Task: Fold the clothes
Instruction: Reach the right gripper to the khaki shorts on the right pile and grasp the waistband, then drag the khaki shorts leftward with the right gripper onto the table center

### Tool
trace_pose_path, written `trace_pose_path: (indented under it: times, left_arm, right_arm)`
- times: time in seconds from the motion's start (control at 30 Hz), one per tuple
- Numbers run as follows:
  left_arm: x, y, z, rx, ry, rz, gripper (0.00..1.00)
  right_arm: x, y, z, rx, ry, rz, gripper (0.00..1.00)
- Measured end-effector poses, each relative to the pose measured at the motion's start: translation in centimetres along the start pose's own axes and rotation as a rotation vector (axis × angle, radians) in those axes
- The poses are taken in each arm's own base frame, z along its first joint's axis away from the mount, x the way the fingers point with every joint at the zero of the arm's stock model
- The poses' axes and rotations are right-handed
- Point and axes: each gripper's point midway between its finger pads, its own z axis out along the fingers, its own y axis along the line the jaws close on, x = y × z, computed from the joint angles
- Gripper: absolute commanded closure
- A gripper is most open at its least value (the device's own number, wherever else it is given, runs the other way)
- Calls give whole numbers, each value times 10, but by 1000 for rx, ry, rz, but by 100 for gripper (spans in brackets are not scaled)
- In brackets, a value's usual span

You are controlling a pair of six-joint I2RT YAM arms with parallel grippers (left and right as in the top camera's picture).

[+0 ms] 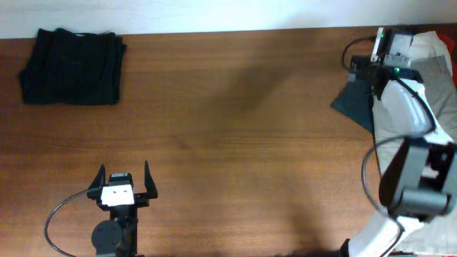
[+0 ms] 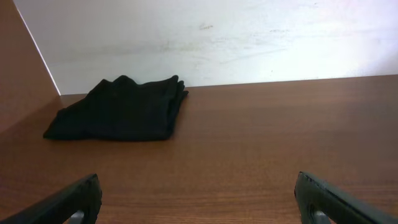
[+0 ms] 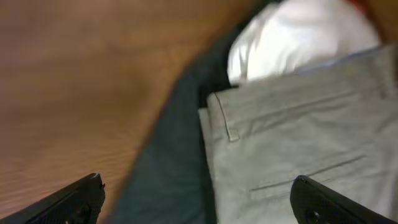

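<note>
A folded black garment [image 1: 71, 66] lies at the table's far left corner; it also shows in the left wrist view [image 2: 121, 109]. A pile of unfolded clothes sits at the far right: a dark teal garment [image 1: 355, 103], light grey trousers [image 1: 435, 107] and a white piece [image 3: 298, 40]. In the right wrist view the teal garment [image 3: 168, 168] lies beside the grey trousers [image 3: 292, 137]. My right gripper [image 3: 199, 202] is open, hovering over the pile where teal meets grey. My left gripper [image 1: 123, 180] is open and empty near the front left, also in its wrist view [image 2: 199, 199].
The wooden table [image 1: 235, 143] runs up to a white wall [image 2: 217, 37] at the back. The right arm [image 1: 407, 143] stretches along the right edge over the pile. A red item [image 1: 452, 68] peeks out at the far right.
</note>
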Motion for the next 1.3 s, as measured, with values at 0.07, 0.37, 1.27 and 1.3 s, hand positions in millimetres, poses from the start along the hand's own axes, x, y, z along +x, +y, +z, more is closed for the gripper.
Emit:
trace_pose_path:
  times: [0.07, 0.37, 1.27, 1.3]
  left_arm:
    - [0, 0, 0, 0, -1, 0, 1]
    - [0, 0, 0, 0, -1, 0, 1]
    - [0, 0, 0, 0, -1, 0, 1]
    - [0, 0, 0, 0, -1, 0, 1]
  right_arm:
    - [35, -13, 47, 48, 85, -24, 1]
    - [65, -51, 102, 162, 110, -83, 9]
    - [72, -42, 110, 100, 124, -37, 83]
    - [72, -43, 109, 100, 127, -35, 92]
